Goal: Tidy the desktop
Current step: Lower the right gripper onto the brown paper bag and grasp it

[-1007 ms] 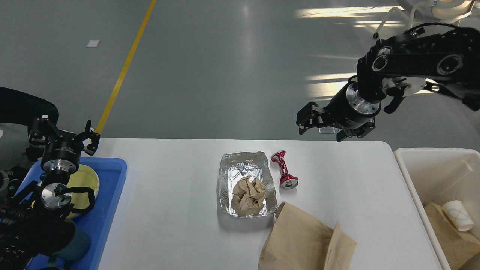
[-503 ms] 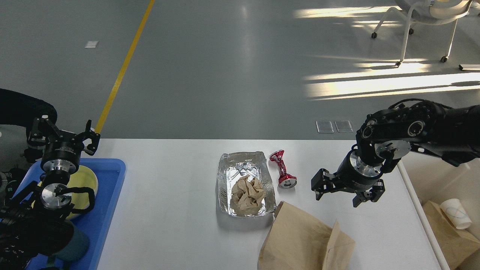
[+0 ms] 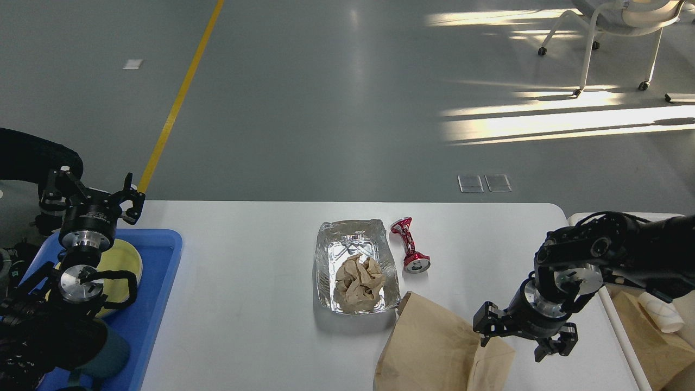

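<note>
**Right pincer poised beside paper bag**

The right pincer hangs with jaws apart, empty, just right of a brown paper bag lying on the white desk. Light and floppy, probably; pinch its raised edge.

Left arm: black links, nearest the blue tray; two round polished silver joint faces, one above the other; a black cable loops around the lower one. Left gripper: black, two slim fingers.

Right arm: black casing, on the side away from the blue tray; ring-shaped joint caps, silver wrist collar, thin black cables arching over the top. Right gripper: black, blocky two-part jaws.
</note>
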`<state>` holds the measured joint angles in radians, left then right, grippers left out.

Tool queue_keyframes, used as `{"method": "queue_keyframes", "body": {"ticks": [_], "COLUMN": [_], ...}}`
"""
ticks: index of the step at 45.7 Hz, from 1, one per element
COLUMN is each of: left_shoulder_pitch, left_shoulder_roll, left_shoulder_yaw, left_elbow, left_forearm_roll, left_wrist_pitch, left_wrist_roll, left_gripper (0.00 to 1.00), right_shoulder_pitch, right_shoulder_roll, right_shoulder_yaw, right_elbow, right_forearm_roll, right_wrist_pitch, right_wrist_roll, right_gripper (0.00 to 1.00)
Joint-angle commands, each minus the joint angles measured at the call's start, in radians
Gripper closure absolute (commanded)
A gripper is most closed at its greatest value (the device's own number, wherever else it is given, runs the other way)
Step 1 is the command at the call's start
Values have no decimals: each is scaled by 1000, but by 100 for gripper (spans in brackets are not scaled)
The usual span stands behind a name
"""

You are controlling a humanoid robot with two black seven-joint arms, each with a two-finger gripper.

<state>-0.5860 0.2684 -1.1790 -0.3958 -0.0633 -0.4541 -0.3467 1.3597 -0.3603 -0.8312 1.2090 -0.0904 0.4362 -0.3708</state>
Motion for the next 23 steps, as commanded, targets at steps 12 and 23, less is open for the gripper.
{"method": "queue_keyframes", "body": {"ticks": [12,23], "left_shoulder_pitch": [0,0], "left_shoulder_roll": [0,0], "left_shoulder_yaw": [-1,-1], "left_elbow": [0,0], "left_forearm_roll": [-1,0], "left_wrist_pitch": [0,0], "left_wrist_roll": [0,0], "left_gripper": [4,4], "right_shoulder_pitch": [-13,42], "right_shoulder_roll": [-2,-12], "right_shoulder_yaw": [0,3], "right_elbow": [-2,11], "right_forearm_roll": [-2,1], "right_wrist_pitch": [-43,-30], "right_wrist_roll": [1,3], "right_gripper": [0,0]}}
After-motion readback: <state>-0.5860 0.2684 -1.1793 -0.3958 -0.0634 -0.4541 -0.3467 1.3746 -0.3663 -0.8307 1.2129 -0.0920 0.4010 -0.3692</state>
